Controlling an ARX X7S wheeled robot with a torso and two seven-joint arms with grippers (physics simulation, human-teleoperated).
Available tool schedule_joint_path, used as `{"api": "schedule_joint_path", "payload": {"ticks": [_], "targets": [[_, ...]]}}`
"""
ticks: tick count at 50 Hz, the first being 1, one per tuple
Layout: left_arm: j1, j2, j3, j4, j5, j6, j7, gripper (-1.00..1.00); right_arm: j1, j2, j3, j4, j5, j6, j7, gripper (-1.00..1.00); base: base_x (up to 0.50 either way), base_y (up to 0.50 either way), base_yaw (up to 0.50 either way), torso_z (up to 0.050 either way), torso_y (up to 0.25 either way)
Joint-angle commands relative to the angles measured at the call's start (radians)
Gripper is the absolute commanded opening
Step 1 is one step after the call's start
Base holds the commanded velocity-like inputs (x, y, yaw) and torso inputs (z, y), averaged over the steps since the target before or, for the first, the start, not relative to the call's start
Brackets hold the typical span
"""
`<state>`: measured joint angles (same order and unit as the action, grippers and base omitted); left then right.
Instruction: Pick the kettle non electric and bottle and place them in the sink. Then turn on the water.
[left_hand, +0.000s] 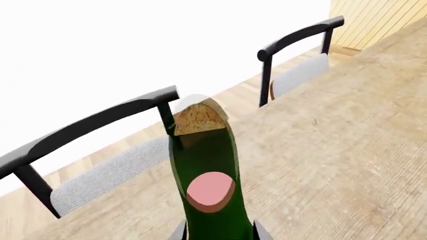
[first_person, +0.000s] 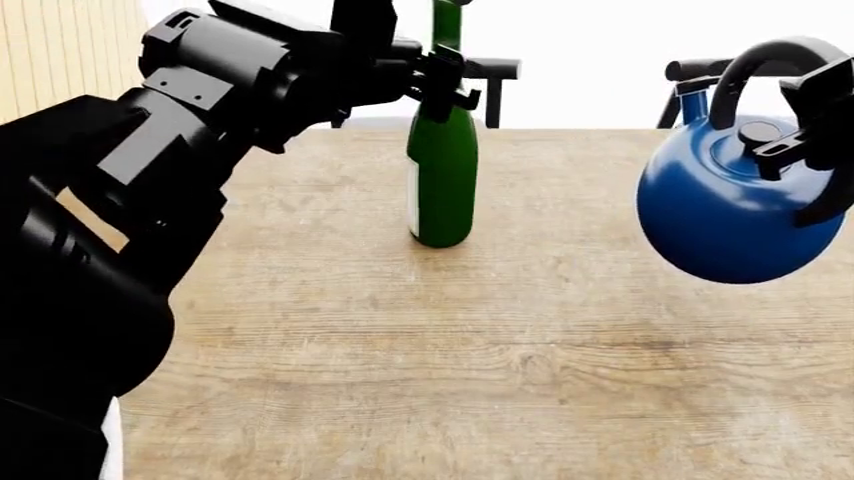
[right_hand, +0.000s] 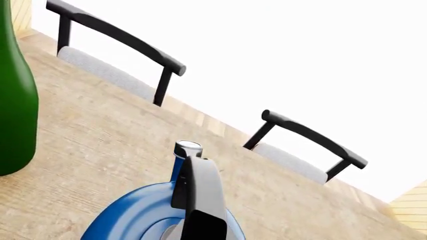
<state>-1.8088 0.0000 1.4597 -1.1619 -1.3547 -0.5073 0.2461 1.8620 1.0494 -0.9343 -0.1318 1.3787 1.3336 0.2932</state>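
Observation:
The dark green bottle (first_person: 443, 170) stands upright near the middle of the wooden table (first_person: 441, 360); whether its base touches the wood I cannot tell. My left gripper (first_person: 449, 78) is shut on its neck. In the left wrist view the bottle (left_hand: 210, 165) fills the gap between both fingertips (left_hand: 179, 233), its cork-coloured top pointing away. The blue kettle (first_person: 721, 215) hangs above the table at the right. My right gripper (first_person: 805, 125) is shut on its black arched handle (right_hand: 200, 195). The right wrist view looks down on the kettle (right_hand: 130, 217) and its spout. The sink is out of view.
Two black chairs with grey seats (left_hand: 100, 125) (left_hand: 300, 37) stand along the table's far edge. A pale wood-slat wall (first_person: 67, 50) runs at the far left. My bulky left arm (first_person: 120, 220) covers the table's left side.

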Motion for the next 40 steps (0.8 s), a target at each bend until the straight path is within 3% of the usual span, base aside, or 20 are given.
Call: {"api": "schedule_joint_path", "payload": {"ticks": [1, 15, 40], "targets": [[-0.010, 0.000, 0.050, -0.013, -0.050, 0.018, -0.007, -1.00, 0.035, -0.004, 0.015, 0.005, -0.056, 0.003, 0.003, -1.00, 0.00, 0.00, 0.00, 0.000, 0.000], [-0.097, -0.015, 0.049, -0.034, -0.065, 0.017, 0.027, -1.00, 0.039, -0.027, 0.012, 0.021, -0.062, -0.011, -0.001, -1.00, 0.00, 0.00, 0.00, 0.001, 0.001], [-0.121, -0.456, -0.074, 0.668, -0.218, -0.061, -0.292, -1.00, -0.024, -0.052, 0.036, 0.026, -0.018, -0.069, 0.074, -1.00, 0.00, 0.00, 0.00, 0.001, 0.002]]}}
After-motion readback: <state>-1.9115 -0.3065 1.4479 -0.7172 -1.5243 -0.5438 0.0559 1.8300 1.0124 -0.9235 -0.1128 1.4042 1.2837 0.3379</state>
